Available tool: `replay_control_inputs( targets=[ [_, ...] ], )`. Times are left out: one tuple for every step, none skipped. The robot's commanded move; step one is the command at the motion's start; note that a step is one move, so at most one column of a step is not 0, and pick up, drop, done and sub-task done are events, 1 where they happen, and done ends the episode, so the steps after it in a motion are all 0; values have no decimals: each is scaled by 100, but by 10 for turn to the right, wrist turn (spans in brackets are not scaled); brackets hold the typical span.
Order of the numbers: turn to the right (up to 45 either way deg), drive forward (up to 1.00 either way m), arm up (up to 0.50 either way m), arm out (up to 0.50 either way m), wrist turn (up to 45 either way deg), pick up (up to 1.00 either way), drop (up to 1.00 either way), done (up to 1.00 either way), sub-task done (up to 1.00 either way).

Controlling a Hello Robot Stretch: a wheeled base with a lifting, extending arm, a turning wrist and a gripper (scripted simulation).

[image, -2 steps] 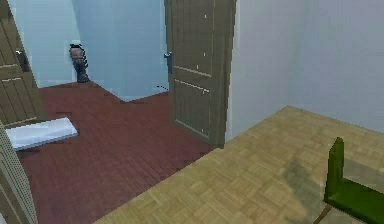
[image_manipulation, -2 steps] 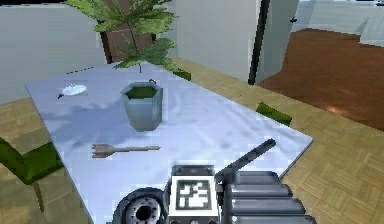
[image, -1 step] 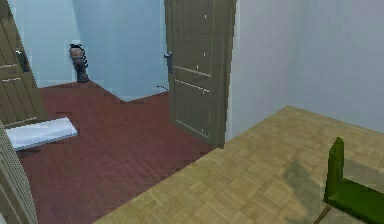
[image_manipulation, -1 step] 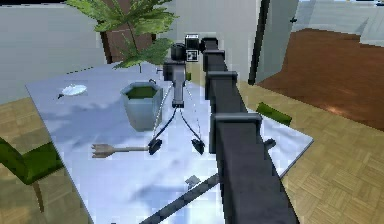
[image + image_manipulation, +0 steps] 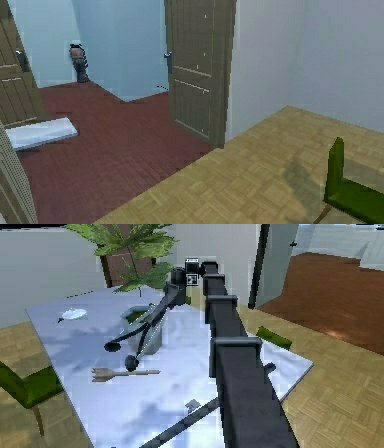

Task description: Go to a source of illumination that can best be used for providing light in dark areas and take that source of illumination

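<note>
Arm side view: the robot's own dark gripper reaches over the pale, glossy table (image 5: 70, 349), left of the middle. Its two fingers have dark round tips and slant down from the arm's far end. Just in front of the fingertips lies a wooden fork (image 5: 120, 374), flat on the table. Farther left, near the table's far corner, sits a small pale dish (image 5: 72, 314); what is in it cannot be made out. A long dark utensil (image 5: 190, 417) lies near the table's near edge. Behind the table a leafy green plant (image 5: 125, 242) stands in a brown pot (image 5: 122, 269) against the wall. One green chair (image 5: 25, 384) is at the table's left side and another (image 5: 275, 337) is at its right corner, beyond the arm.

The arm (image 5: 240, 364) reaches out over the table from the bottom edge. The gripper (image 5: 176, 282) is at its far end. Whether it holds anything cannot be told.

In the forward view a brown door (image 5: 200, 65) stands ajar between wooden floor and red-brown floor (image 5: 110, 140). A white flat cushion (image 5: 40, 133) lies on the red floor, a small dark object (image 5: 78, 62) stands by the far wall, and a green chair (image 5: 345, 180) is at the right.
</note>
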Motion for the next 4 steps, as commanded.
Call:
replay_control_inputs(
  targets=[
    [0,0,0,0,450,0,0,0,0],
    [0,0,0,0,420,0,0,0,0],
    [0,0,-30,0,0,0,0,0,0],
    [0,0,0,0,0,100,0,0,0]
  ],
)
